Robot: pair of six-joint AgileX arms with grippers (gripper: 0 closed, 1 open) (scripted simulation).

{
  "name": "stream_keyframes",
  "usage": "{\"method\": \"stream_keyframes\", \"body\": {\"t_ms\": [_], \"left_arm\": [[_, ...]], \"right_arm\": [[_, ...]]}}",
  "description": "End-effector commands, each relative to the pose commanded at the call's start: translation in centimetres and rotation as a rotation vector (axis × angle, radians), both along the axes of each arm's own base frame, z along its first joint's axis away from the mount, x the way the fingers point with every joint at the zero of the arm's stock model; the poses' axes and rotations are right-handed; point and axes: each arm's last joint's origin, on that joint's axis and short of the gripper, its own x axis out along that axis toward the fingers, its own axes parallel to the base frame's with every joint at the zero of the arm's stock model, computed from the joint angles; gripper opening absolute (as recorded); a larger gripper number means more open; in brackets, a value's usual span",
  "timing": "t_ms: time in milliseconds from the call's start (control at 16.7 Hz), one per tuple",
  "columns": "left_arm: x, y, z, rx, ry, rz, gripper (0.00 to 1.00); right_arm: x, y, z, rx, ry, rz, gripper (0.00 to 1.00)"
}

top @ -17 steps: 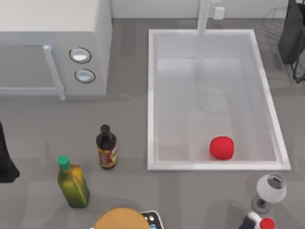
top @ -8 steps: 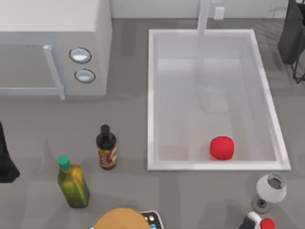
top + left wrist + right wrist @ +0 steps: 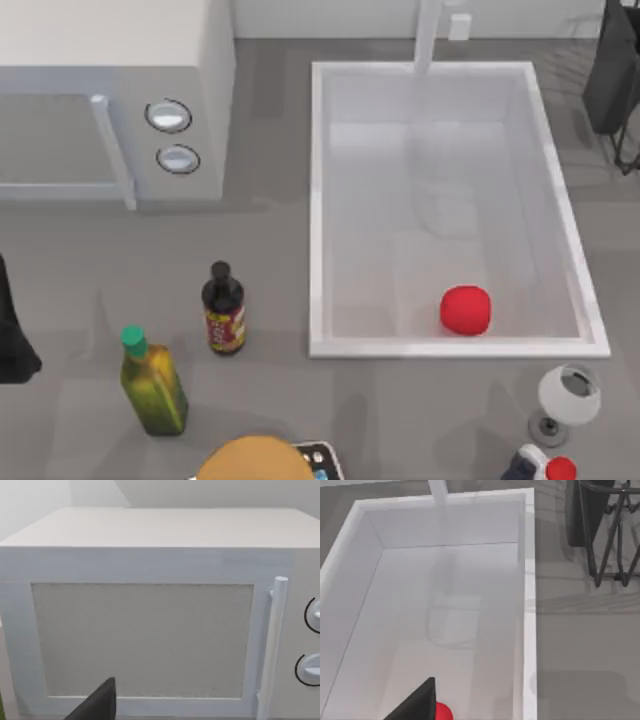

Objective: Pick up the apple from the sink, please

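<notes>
The apple [image 3: 466, 309] lies on the floor of the sink [image 3: 318, 200], near the basin's front wall and toward its front right corner, touched by nothing. The right arm [image 3: 612, 75] is at the table's far right edge; the left arm [image 3: 12, 335] is at the left edge. Whether either pincer is wide or narrow cannot be told. The left wrist view faces the microwave [image 3: 150, 615].
</notes>
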Motion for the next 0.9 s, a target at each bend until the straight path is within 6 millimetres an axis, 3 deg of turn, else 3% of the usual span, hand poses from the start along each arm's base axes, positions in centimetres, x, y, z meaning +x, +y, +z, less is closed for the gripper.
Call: {"method": "stream_keyframes", "body": {"t_ms": [180, 360, 660, 900], "left_arm": [[0.0, 0.0, 0.0, 0.000, 0.000, 0.000, 1.00], [0.0, 0.0, 0.0, 0.000, 0.000, 0.000, 1.00], [0.0, 0.0, 0.0, 0.000, 0.000, 0.000, 1.00], [0.0, 0.0, 0.0, 0.000, 0.000, 0.000, 1.00]], "right_arm": [[4.8, 2.2, 1.6, 0.010, 0.254, 0.028, 1.00], [10.3, 5.4, 1.1, -0.009, 0.511, 0.039, 1.00], [17.6, 11.3, -3.8, -0.086, 0.870, 0.024, 1.00], [20.3, 14.6, -7.7, -0.145, 1.037, 0.002, 1.00]]}}
